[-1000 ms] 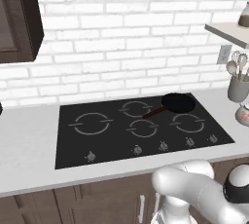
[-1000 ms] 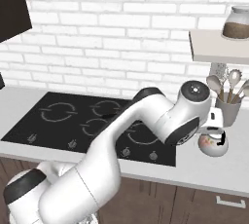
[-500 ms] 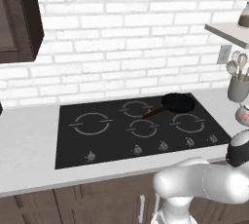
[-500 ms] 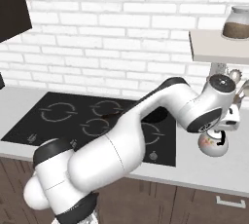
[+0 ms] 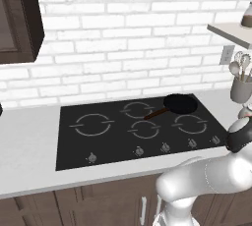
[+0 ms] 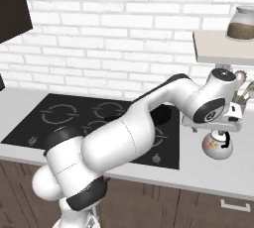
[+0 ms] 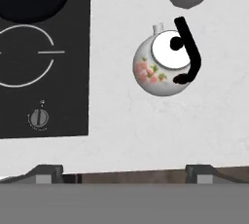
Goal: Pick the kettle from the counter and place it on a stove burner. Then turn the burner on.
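With the end effector (image 7: 124,172) hovering above it, jaws spread wide and gripping nothing, the kettle (image 7: 163,63) sits upright on the worktop (image 7: 121,121), just beside the cooktop (image 7: 73,96), near the utensil cup (image 6: 243,104).

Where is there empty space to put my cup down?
The counter left of the black cooktop is bare, and so is the big ring burner. It is crowded on the right: the frying pan, the kettle and the utensil cup sit close together.
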